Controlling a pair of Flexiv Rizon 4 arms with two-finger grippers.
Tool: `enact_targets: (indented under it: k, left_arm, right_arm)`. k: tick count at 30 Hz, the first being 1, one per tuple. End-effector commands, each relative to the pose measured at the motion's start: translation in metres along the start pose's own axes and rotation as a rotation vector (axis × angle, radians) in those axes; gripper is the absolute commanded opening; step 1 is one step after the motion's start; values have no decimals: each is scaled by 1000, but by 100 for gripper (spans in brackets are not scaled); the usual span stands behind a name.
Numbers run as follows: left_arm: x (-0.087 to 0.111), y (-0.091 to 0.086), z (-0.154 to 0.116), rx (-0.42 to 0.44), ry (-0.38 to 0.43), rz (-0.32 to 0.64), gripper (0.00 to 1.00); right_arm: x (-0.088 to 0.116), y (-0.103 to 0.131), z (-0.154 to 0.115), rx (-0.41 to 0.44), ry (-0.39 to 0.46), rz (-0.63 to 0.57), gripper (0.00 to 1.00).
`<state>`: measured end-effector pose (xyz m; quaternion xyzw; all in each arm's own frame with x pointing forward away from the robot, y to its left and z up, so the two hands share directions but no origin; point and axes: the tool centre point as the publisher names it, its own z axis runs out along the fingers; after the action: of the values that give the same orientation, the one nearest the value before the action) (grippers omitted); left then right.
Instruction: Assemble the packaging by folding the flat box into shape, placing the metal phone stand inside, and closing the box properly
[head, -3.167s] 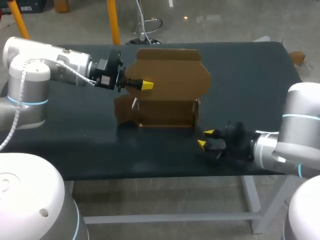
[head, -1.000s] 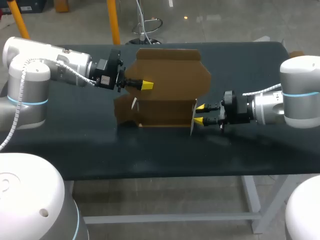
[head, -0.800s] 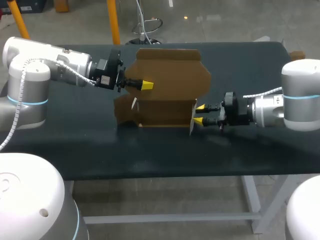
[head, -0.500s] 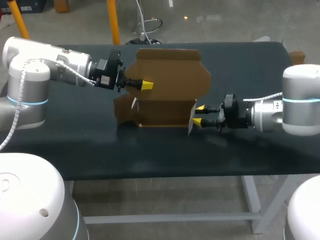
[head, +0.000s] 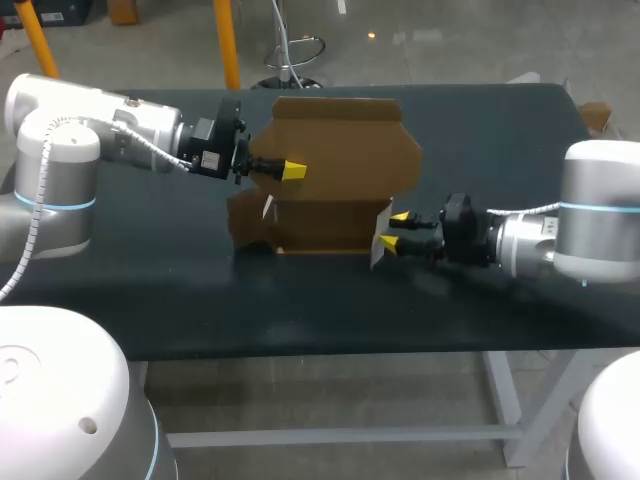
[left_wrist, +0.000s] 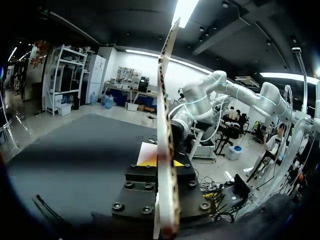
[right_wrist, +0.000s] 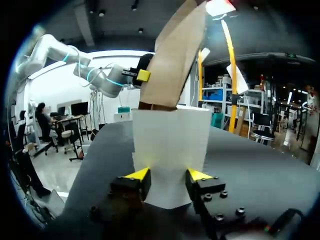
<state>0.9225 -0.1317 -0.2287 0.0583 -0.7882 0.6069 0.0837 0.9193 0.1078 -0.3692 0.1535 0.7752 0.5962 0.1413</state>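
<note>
Brown box (head: 335, 215) half-formed on the dark surface (head: 150, 290), one of our arms at each end.
In the head view the box sits mid-surface with its lid panel (head: 340, 145) upright. Our left gripper (head: 292, 171) is at that panel's left edge, and our right gripper (head: 393, 230) is low at the box's right end. In the left wrist view the panel runs edge-on between the yellow tips, and the left gripper is clenched on the box there. In the right wrist view a white side flap (right_wrist: 170, 145) faces us between the spread fingers of the right gripper, which is released. The flap seems to rest against them rather than being pinched. Beyond it the brown lid panel rises, with the left gripper at its far edge.
</note>
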Motion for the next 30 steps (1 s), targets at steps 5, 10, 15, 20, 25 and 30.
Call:
enact_targets:
  k: [5,10,15,20,25,30]
  left_arm:
    - [0,2,2,-2,2,-1,0]
    - [0,2,2,-2,2,-1,0]
    - [0,2,2,-2,2,-1,0]
    - [0,2,2,-2,2,-1,0]
    - [0,2,2,-2,2,-1,0]
    - [0,2,2,-2,2,-1,0]
  right_arm:
    - [3,-1,6,-3,-76,35,59]
    - [3,0,8,3,-117,55,69]
    - [2,0,8,1,-162,75,66]
    - [2,-1,8,2,-207,94,64]
    - [0,-2,9,5,-258,118,62]
    - [0,-2,10,8,-337,144,61]
